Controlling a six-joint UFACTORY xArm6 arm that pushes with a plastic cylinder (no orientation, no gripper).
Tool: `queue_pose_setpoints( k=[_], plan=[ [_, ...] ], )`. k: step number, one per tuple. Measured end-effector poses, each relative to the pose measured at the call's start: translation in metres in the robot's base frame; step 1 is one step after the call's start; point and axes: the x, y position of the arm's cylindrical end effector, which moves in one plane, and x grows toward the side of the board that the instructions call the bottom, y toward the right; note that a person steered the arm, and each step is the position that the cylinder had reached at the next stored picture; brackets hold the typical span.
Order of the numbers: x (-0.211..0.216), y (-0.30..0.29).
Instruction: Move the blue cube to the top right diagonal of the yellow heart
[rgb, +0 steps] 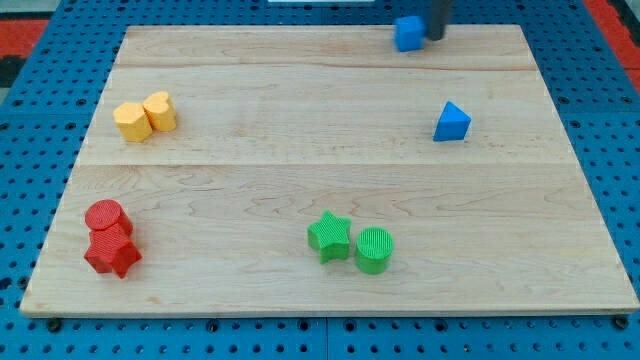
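The camera view shows the dark rod coming down at the view's top, and its tip sits right beside the blue cube, on the cube's right side, maybe touching it, but it looks blurry there. The rod holds nothing; it can only push. The blue cube is at the far top edge of the wooden board, so a wrong push could slide it off. It must go far left, up and right of the yellow heart, which touches a yellow block. A push that goes too far could bump both. The rod's upper part is cut off, and I can't make out the yellow shapes well.
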Motion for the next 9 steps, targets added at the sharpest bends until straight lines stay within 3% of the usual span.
queue_pose_setpoints(
  k=[1,2,3,4,6,8,9],
  plan=[
    [0.003,-0.109],
    [0.007,-0.054],
    [-0.019,0.004],
    [-0.034,-0.021],
    [-0.032,-0.143],
    [0.059,-0.239],
    [0.036,-0.288]
  ],
)
